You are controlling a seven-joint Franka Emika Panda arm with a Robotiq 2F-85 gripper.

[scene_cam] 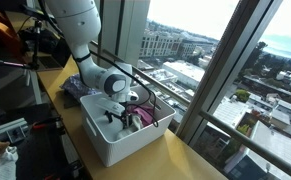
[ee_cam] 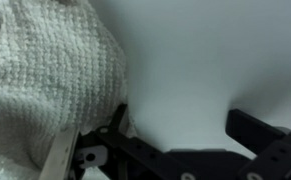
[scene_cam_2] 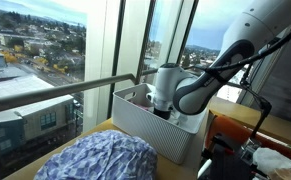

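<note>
Down in the white bin [scene_cam: 113, 147] on the tabletop [scene_cam: 183, 157], the gripper [scene_cam: 122, 110] hangs with jaws apart beside the white knitted cloth [ee_cam: 45, 70] lying there; closing on it would, I reckon, need a sideways nudge first.

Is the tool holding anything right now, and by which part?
Nothing held: the tool is open inside the white bin, the white knit cloth beside one finger, not between them.

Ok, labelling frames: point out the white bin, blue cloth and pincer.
white bin [scene_cam: 135, 142]: exterior view, outer side wall.
blue cloth [scene_cam_2: 100, 160]: exterior view, crumpled middle.
pincer [ee_cam: 170, 145]: wrist view, between fingertips.
</note>
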